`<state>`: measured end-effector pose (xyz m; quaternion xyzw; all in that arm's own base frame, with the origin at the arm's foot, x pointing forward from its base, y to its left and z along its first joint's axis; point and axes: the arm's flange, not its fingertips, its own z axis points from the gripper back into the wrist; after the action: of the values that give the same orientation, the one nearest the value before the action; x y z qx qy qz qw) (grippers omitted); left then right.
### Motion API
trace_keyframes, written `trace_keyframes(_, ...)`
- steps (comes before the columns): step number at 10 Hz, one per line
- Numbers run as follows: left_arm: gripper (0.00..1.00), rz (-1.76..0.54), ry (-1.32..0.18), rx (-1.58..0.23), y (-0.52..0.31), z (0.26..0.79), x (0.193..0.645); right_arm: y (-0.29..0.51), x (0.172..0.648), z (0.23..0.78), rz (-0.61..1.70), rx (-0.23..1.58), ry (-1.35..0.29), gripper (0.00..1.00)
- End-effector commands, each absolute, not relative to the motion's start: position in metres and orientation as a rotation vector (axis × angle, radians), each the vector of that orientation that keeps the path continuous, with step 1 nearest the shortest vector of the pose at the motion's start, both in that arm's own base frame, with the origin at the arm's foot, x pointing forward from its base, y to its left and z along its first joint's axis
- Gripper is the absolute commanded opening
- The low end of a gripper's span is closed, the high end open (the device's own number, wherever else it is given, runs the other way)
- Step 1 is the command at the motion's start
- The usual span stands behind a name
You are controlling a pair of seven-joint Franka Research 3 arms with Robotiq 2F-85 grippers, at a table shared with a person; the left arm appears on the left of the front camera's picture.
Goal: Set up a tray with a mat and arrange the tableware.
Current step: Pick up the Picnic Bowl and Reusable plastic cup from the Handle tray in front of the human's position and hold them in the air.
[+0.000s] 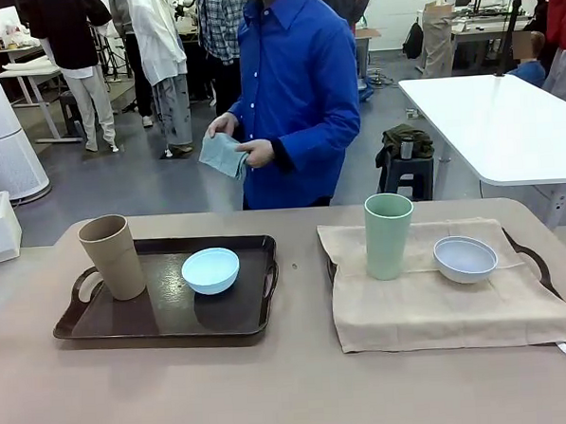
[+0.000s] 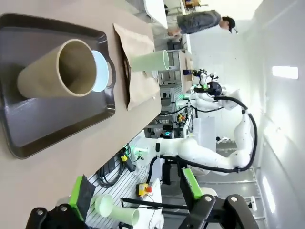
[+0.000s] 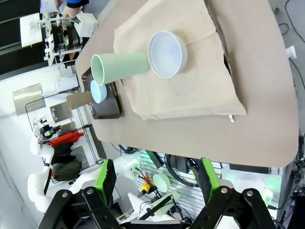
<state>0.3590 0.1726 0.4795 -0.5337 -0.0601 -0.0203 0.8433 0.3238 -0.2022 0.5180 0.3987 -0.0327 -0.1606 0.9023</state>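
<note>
On the left stands a dark brown tray [image 1: 165, 318] [image 2: 47, 124] with a tan-brown tumbler [image 1: 112, 256] [image 2: 62, 69] and a light blue bowl [image 1: 210, 270] [image 2: 101, 71] on it. To the right, a beige mat [image 1: 430, 309] [image 3: 190, 90] covers a second tray [image 1: 537, 260], carrying a sage green tumbler [image 1: 389, 235] [image 3: 116, 67] and a pale grey-white bowl [image 1: 464, 259] [image 3: 167, 54]. My left gripper [image 2: 136, 210] hangs open, high above the table's near edge. My right gripper [image 3: 157, 191] is also open and high, holding nothing.
A person in a blue shirt stands at the far side holding a folded blue-grey cloth [image 1: 221, 155] in both hands. A white table [image 1: 506, 124] and a stool [image 1: 409, 172] stand behind on the right. Bare tabletop runs along the near edge.
</note>
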Motion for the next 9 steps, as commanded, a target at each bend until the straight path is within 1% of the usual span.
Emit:
trace_keyframes(1,1.00,-0.010,-0.087,-1.097,0.167,0.490,0.358,-0.205,0.323,0.520,-0.289,0.854,-0.076,0.91)
trace_keyframes(3,1.00,-0.023,-0.039,-1.049,0.164,0.493,0.354,-0.203,0.322,0.524,-0.214,0.860,-0.082,0.91)
trace_keyframes(4,1.00,-0.092,-0.026,-0.983,0.154,0.501,0.353,-0.201,0.322,0.525,-0.216,0.844,-0.081,0.91)
trace_keyframes(5,1.00,-0.014,-0.078,-1.091,0.166,0.486,0.360,-0.200,0.322,0.519,-0.264,0.834,-0.072,0.91)
trace_keyframes(9,1.00,-0.014,-0.078,-1.091,0.166,0.486,0.360,-0.200,0.322,0.519,-0.264,0.834,-0.072,0.91)
